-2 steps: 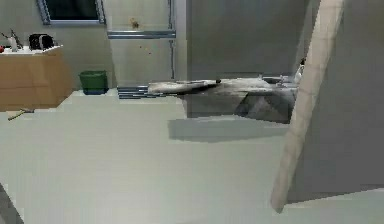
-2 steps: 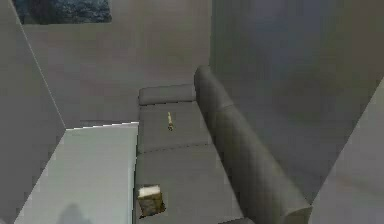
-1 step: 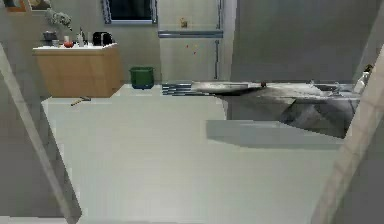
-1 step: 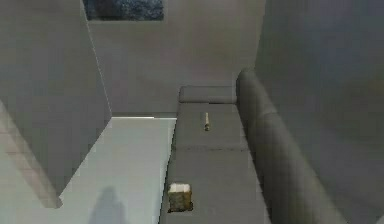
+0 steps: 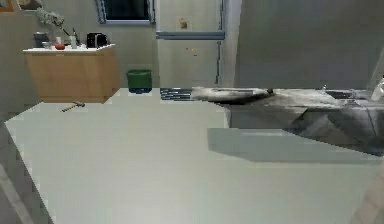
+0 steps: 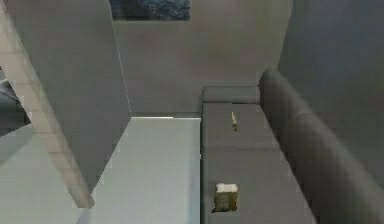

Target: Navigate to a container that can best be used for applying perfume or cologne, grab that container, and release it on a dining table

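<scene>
Gripper state: cannot tell. The container can't be picked out; small blobs crowd the wooden counter, and a thin pale thing lies on the grey sofa. Risks: base clipping the wooden counter ahead, or grabbing the wrong blob.

Forward view: floor pale grey-green, plain. cabinet tan wood, white top. bin green, fridge light grey. long shape at right is mottled grey and white (marble-like streaks). Arm side view: sofa dark grey, plain; small box on it cream and tan; floor pale grey.
</scene>
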